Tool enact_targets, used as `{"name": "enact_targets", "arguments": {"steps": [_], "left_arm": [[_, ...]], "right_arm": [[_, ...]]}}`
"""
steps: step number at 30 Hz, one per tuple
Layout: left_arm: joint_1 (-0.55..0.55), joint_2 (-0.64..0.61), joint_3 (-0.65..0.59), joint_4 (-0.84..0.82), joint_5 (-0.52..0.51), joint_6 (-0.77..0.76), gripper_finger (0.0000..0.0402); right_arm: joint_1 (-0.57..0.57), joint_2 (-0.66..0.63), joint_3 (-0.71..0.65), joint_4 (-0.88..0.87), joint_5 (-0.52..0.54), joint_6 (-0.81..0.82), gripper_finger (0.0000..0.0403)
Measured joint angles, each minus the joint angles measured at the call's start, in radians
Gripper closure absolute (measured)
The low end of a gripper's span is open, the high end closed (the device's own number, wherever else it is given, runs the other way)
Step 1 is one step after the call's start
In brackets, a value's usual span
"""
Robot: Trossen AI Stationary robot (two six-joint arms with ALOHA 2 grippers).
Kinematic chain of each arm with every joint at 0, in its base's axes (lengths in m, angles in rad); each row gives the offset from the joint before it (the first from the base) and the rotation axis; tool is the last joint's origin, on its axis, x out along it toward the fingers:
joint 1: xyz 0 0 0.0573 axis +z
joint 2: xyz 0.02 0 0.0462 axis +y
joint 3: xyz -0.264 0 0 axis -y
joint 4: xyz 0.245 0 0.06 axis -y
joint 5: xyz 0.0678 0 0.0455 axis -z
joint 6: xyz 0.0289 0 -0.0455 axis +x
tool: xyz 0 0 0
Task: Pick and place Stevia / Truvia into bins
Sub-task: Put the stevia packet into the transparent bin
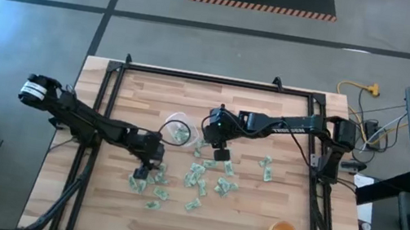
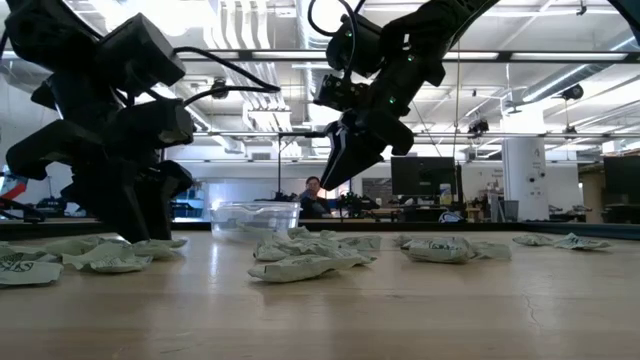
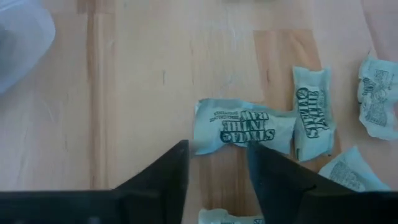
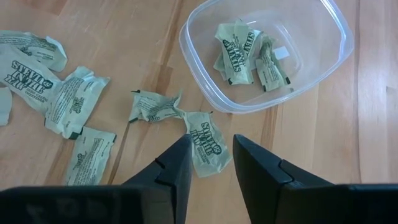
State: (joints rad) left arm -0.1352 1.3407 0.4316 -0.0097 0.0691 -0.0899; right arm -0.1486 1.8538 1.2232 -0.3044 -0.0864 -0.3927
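A pick is under way: the left pincer [image 3: 217, 171], parted and empty, is lowered over a packet [image 3: 245, 127]. The right pincer [image 4: 211, 158], parted and empty, is held above a packet [image 4: 208, 146] beside the tub [image 4: 267, 53]. Closing is needed next.

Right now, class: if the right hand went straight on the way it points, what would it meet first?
Most likely the crumpled Stevia packet lying between the open fingers of the right hand, just short of the clear tub; the hand is held well above the table.
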Motion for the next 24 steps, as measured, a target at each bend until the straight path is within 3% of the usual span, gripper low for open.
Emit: {"name": "enact_targets", "arguments": {"steps": [8,16,24], "left_arm": [[0.000,0.000,0.000,0.002,0.005,0.051,0.0391],[0.002,-0.011,0.000,0.023,0.001,0.046,0.0394],[-0.007,-0.022,-0.001,0.168,0.053,0.072,0.0381]], "right_arm": [[0.000,0.000,0.000,-0.001,0.000,0.000,0.0302],[0.000,0.000,0.000,-0.003,0.000,0.000,0.0301],[0.000,0.000,0.000,-0.003,0.000,0.000,0.0309]]}}
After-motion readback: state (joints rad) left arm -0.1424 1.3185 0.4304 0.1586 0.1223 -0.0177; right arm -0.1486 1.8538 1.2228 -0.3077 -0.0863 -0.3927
